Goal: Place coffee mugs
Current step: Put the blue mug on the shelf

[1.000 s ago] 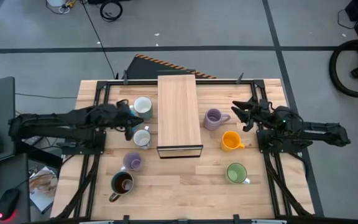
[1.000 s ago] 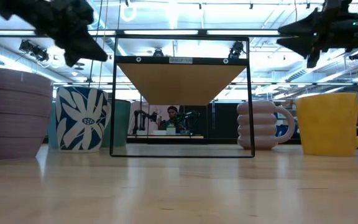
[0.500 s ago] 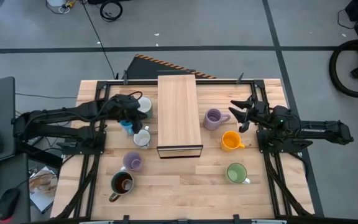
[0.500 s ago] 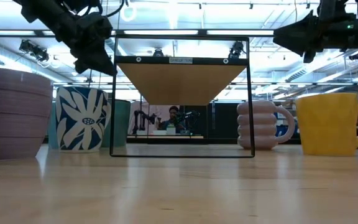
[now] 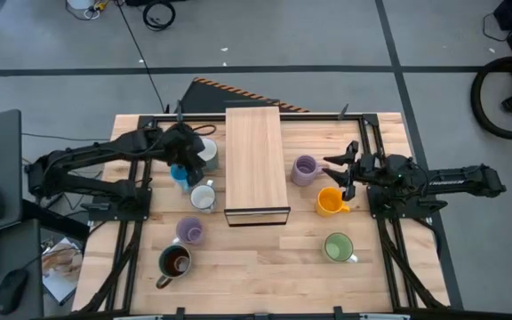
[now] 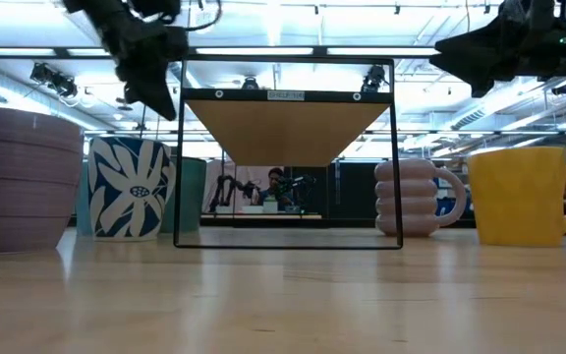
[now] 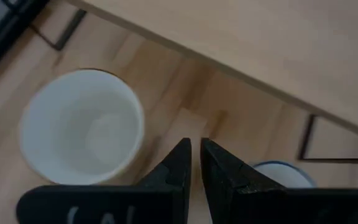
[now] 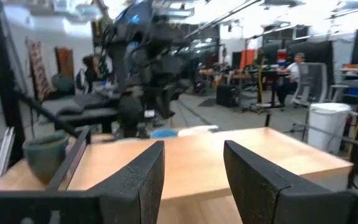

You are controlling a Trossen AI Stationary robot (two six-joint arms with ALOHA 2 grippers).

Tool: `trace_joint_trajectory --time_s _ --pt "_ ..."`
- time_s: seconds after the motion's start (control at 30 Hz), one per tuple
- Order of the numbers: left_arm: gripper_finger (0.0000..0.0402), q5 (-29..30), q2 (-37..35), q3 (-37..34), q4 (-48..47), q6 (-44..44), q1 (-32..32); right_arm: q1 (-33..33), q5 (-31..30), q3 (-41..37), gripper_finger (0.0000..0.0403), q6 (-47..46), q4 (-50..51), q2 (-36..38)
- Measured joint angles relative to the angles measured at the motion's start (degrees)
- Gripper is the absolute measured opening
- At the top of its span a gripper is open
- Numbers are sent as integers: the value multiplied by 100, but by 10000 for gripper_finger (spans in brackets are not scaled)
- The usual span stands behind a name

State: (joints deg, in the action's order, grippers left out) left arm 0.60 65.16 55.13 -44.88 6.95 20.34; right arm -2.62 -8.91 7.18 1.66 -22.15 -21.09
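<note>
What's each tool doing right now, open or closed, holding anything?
Left tool: closed, empty, above the mugs beside the shelf.
Right tool: open, empty.

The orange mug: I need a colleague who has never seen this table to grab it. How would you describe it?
Find the wooden shelf standing across the table's middle. On its right-arm side three mugs sit in a line; the orange mug is the middle one, between the lilac mug and the green mug. It alone is orange-yellow.
</note>
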Motion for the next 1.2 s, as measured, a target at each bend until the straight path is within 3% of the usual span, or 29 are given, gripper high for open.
trace_joint_trajectory --time_s 0.2,0.33,0.43,0.6,0.77,1.2 --pt "110 335 885 792 -909 -637 -18 162 -31 0 171 539 -518 -205" --pt "163 358 1188 907 -1086 -1739 -125 174 -31 0 171 879 -645 -207" --pt "183 479 1296 907 -942 -1921 -193 123 -32 0 171 1016 -676 -207" --pt "187 825 1333 907 -905 -1123 -219 63 26 5 171 1237 -712 -205" --pt "188 838 1403 907 -878 -824 -16 56 538 20 171 1208 -737 -207" --pt "188 805 2168 907 -629 -1410 424 56 601 22 171 1110 -740 -227"
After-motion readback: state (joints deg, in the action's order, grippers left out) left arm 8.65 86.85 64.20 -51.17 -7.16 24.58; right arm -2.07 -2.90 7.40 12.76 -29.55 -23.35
